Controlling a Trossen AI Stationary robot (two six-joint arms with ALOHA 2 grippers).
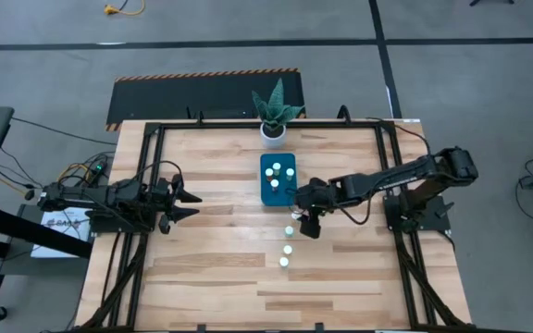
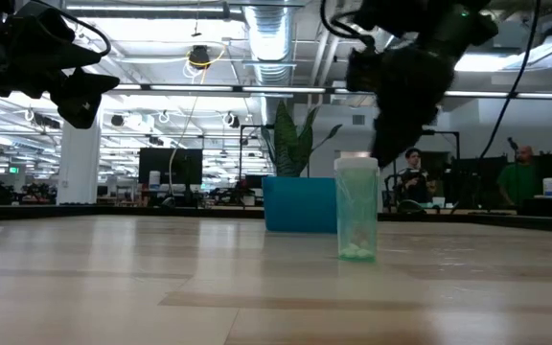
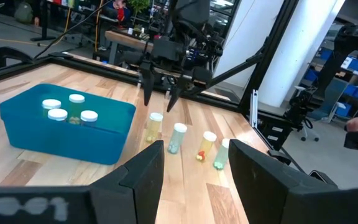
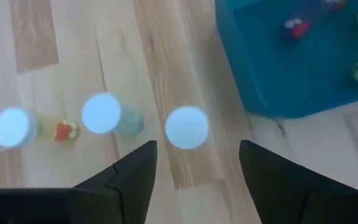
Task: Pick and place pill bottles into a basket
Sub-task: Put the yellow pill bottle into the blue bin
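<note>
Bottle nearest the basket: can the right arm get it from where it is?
Probably yes. The right gripper hangs open right above that bottle, with bare table around it; the next bottle stands apart.

The basket (image 3: 67, 134) is teal-blue. The pill bottles (image 3: 178, 137) are clear, tinted yellow or pale green, with white caps (image 3: 57, 114); one near the right gripper (image 1: 305, 218) holds orange and red bits. The counter (image 1: 211, 268) is pale wood in planks of lighter and darker tan, framed in black. Both grippers are black. The plant (image 1: 275, 104) is green in a white pot (image 1: 272, 132). Behind the counter lies a black mat (image 1: 192, 97) edged with orange-and-black stripes
</note>
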